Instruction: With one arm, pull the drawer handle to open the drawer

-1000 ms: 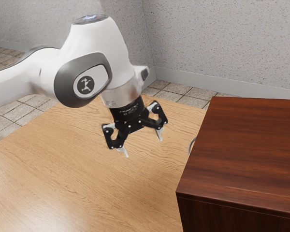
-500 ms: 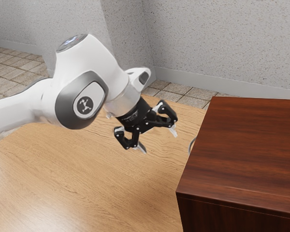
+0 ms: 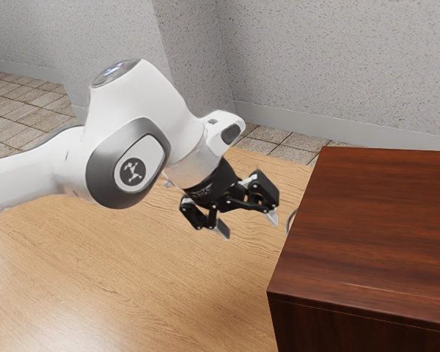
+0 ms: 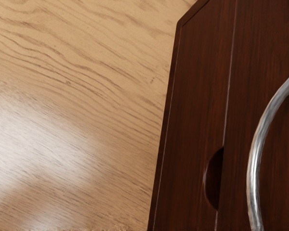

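We hold our gripper (image 3: 248, 224) spread wide and empty, tilted sideways so it can straddle the curved metal handle (image 4: 264, 144) nearby on the cabinet's (image 3: 367, 220) drawer front (image 4: 267, 57).

Even bright light — soft glare patch on table (image 4: 53, 144), handle (image 4: 258, 144) glinting.

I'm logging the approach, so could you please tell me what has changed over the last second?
The gripper, open and empty, swung toward the exterior view's right and tipped flatter, nearing the drawer handle without touching it. The cabinet stayed put.
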Controlling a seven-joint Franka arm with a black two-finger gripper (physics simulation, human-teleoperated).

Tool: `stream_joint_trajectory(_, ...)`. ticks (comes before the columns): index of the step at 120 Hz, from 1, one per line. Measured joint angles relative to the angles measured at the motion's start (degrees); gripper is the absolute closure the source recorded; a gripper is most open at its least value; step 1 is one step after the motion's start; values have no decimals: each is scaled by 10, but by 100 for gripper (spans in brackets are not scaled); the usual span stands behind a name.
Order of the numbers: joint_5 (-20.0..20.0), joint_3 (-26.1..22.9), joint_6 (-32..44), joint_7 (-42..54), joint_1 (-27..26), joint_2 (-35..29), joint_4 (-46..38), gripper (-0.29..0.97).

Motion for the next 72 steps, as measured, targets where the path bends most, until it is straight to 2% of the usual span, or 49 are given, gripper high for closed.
stream_joint_trajectory(72,13,-14,7,69,5,53,48,3)
